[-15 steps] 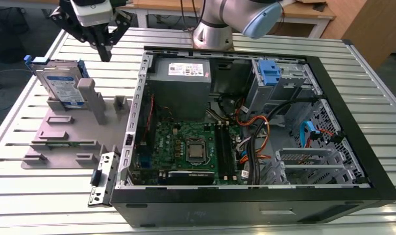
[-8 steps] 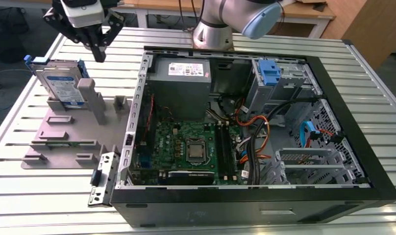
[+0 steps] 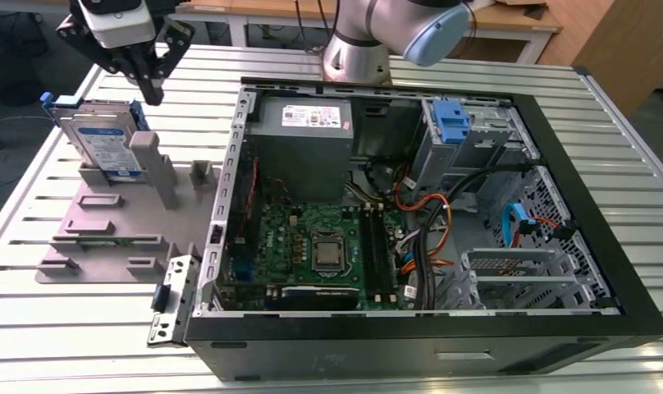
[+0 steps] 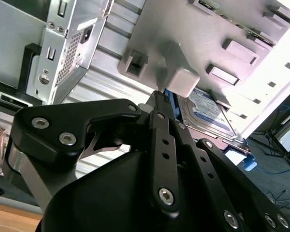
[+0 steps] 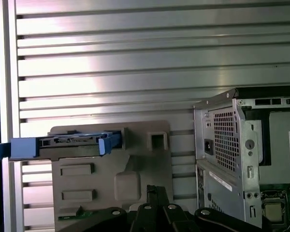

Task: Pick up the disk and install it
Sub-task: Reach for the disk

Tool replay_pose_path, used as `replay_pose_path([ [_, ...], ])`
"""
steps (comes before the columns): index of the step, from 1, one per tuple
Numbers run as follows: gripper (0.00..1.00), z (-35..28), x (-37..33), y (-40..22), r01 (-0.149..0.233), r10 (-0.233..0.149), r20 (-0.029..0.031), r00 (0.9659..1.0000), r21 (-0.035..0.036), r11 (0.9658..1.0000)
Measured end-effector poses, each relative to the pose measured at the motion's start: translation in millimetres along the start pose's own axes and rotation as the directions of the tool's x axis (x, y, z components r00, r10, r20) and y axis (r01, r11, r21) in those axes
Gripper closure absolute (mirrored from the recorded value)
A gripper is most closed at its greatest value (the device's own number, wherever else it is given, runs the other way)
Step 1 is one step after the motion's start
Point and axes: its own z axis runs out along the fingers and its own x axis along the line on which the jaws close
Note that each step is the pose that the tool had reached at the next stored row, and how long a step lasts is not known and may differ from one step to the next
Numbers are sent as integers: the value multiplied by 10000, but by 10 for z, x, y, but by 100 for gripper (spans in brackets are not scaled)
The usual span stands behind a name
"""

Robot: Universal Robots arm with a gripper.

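The disk stands in a holder at the exterior view's left of the computer case.

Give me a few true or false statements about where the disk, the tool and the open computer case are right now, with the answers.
1. The disk stands on edge in the grey fixture on the table. True.
2. The tool is gripping the disk. False: it hovers above the fixture beside the disk and holds nothing.
3. The computer case lies open with its motherboard showing. True.
4. The disk is already mounted inside the case. False: it sits in the fixture, outside the case, to the exterior view's left of it.
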Motion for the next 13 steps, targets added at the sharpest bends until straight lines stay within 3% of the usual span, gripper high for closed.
replay_pose_path([
  [13,89,43,220,-2,0,0,0,10000,7,10000],
])
